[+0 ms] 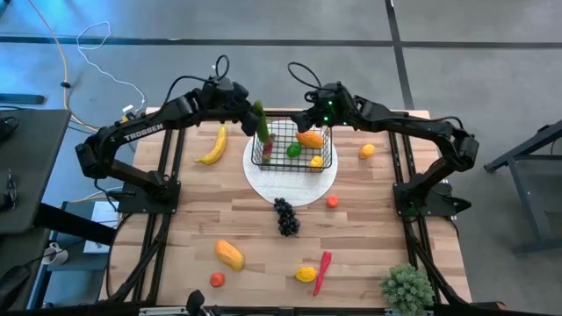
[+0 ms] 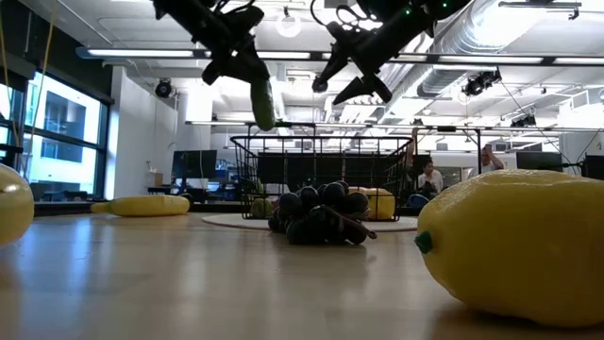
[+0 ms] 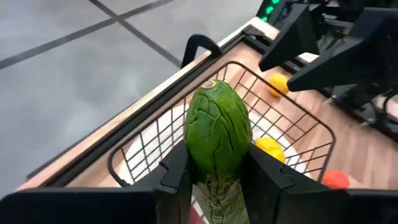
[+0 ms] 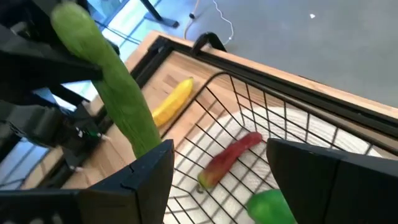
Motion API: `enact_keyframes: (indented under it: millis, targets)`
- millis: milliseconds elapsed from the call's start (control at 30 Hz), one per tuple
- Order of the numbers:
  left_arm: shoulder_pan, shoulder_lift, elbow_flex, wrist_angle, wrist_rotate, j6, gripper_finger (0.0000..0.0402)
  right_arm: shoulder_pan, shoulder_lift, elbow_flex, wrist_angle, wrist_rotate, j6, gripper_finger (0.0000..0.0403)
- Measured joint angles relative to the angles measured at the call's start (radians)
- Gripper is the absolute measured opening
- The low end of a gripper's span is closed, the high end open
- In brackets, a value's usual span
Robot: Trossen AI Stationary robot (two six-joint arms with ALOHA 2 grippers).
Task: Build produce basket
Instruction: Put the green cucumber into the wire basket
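Note:
The black wire basket [image 1: 292,149] stands on a round white plate [image 1: 290,183] and holds an orange fruit [image 1: 309,139], a green fruit [image 1: 294,150], a lemon [image 1: 315,161] and a red chili [image 4: 230,158]. My left gripper [image 1: 255,112] is shut on a green cucumber [image 1: 261,123] above the basket's far left corner. My right gripper [image 1: 309,118] hangs open over the basket's far rim, with nothing between its fingers [image 4: 149,171]. A banana [image 1: 212,145] lies on the table left of the plate. My left gripper pinches the cucumber's two sides [image 3: 217,158] between its two fingers [image 3: 177,177]. The fingers slant down from the table's far left. The cucumber runs across them, and its free end [image 3: 214,93] juts out past the fingertips. It hangs tilted [image 2: 262,99], clear of the basket.
On the near half of the table lie dark grapes [image 1: 286,215], two tomatoes [image 1: 333,201] [image 1: 217,279], a yellow-orange fruit [image 1: 230,254], a lemon [image 1: 306,274] and a red chili [image 1: 323,270]. An orange fruit [image 1: 367,151] lies right of the plate. A green bushy plant [image 1: 407,287] stands at the near right corner.

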Motion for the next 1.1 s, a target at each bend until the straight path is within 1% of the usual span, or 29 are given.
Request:
enact_keyframes:
  millis: [67,267,500,600,900,1100]
  targets:
    - [-0.004,0.026,0.018,-0.019,-0.002,-0.011,0.0090,0.000,0.000,0.000,-0.015,0.000,-0.001,0.0236]
    - [-0.036,0.105,0.019,-0.026,-0.007,-0.034,0.0090,0.000,0.000,0.000,-0.043,0.000,-0.036,0.0236]
    - [-0.071,0.197,0.018,-0.028,-0.094,-0.045,0.0092,0.000,0.001,0.000,-0.061,0.000,-0.056,0.0236]
    - [-0.080,0.220,0.018,-0.026,-0.110,-0.045,0.0102,0.000,0.001,0.000,-0.068,0.000,-0.061,0.0236]
    - [-0.090,0.272,0.018,-0.028,-0.110,-0.086,0.0140,0.000,0.001,0.000,-0.095,0.000,-0.061,0.0236]
    - [-0.091,0.271,0.018,-0.027,-0.110,-0.086,0.0166,0.000,0.001,0.000,-0.137,0.000,-0.061,0.0236]
